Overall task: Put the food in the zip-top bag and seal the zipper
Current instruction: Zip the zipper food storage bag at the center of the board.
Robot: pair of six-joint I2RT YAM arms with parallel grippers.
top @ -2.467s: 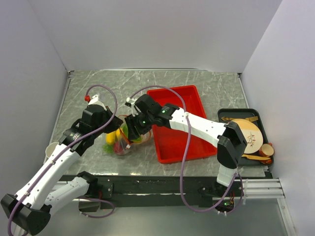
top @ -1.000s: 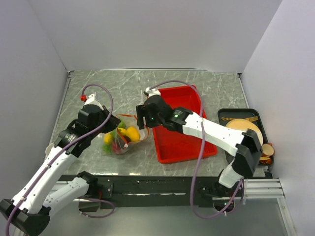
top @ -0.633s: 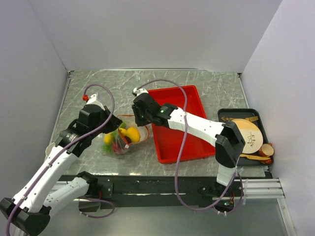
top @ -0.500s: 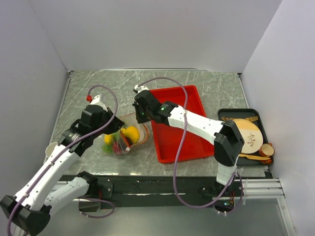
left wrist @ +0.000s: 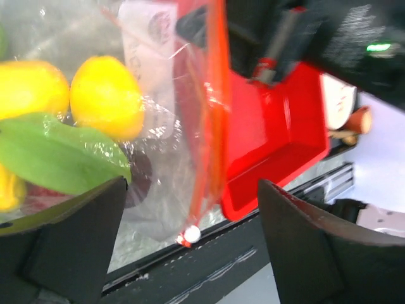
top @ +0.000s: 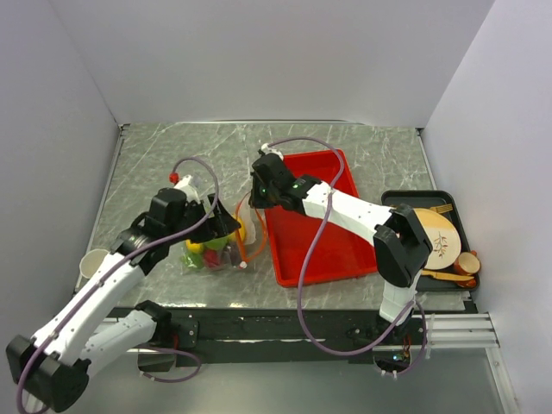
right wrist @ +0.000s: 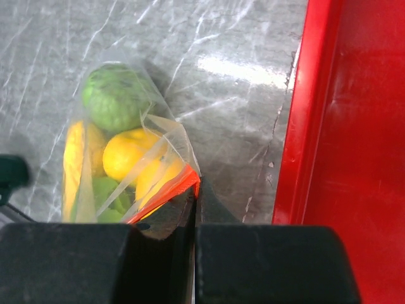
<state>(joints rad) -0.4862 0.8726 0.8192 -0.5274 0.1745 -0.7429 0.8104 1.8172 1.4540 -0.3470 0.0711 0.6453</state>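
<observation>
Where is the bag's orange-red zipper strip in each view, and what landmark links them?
Top external: zipper curves down the zip-top bag's right edge, mid-picture.
Left wrist: zipper runs top to bottom at centre, white tip lowest.
Right wrist: zipper low centre, pinched in the jaws of the right gripper.
Shared landmark: red tray, right of the zipper in all three.

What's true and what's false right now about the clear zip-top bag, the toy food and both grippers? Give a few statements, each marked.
1. The right gripper is shut on the thin orange-red zipper strip of the clear crinkly plastic zip-top bag. True.
2. The left gripper clamps the bag. False: its jaws stand open.
3. The small plastic toy fruits lie in the red rectangular plastic tray. False: they are inside the bag.
4. The tan round plate sits on the dark tray at the right. True.
</observation>
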